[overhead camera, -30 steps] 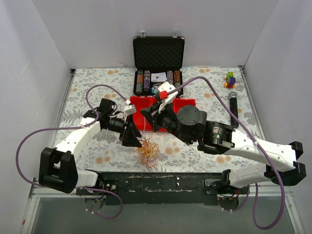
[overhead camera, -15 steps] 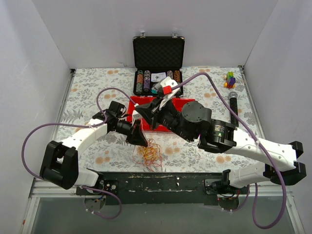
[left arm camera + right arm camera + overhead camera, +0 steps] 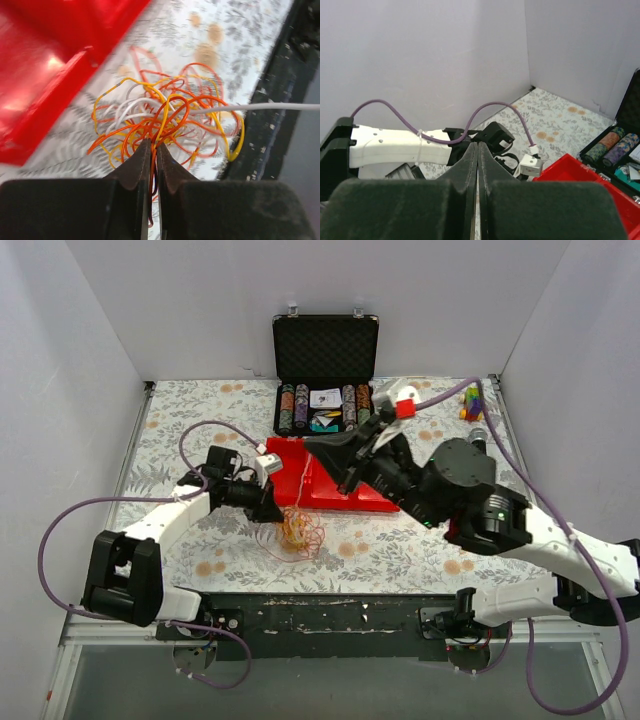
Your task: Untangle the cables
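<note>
As we judge it, the main risk is tightening the knot instead of loosening it. The left gripper [image 3: 154, 146] is clamped on several orange and yellow strands at once, at the left side of the cables [image 3: 165, 117]. A pull from here would likely drag the whole bundle across the surface [image 3: 200, 30] and cinch its loops. One white strand [image 3: 270, 106] runs straight and taut out of the tangle and off the side of the left wrist view (the right gripper holds its far end). More tension on it could lock a knot or whip it loose. The bundle lies just beside the tray [image 3: 45, 65], so a loop could snag on its corner. Wire this thin may also slip out from between the fingers.

The left arm reaches forward and inward, held low. Its wrist is tipped down so the gripper meets the tangle close to the surface, between the tray and the near edge. The right arm is raised well above the surface, elbow high, with the forearm angled left over the tray. The right gripper [image 3: 477, 150] has its fingers pressed together, with the taut white strand between them, and it hangs apart from the bundle.
</note>
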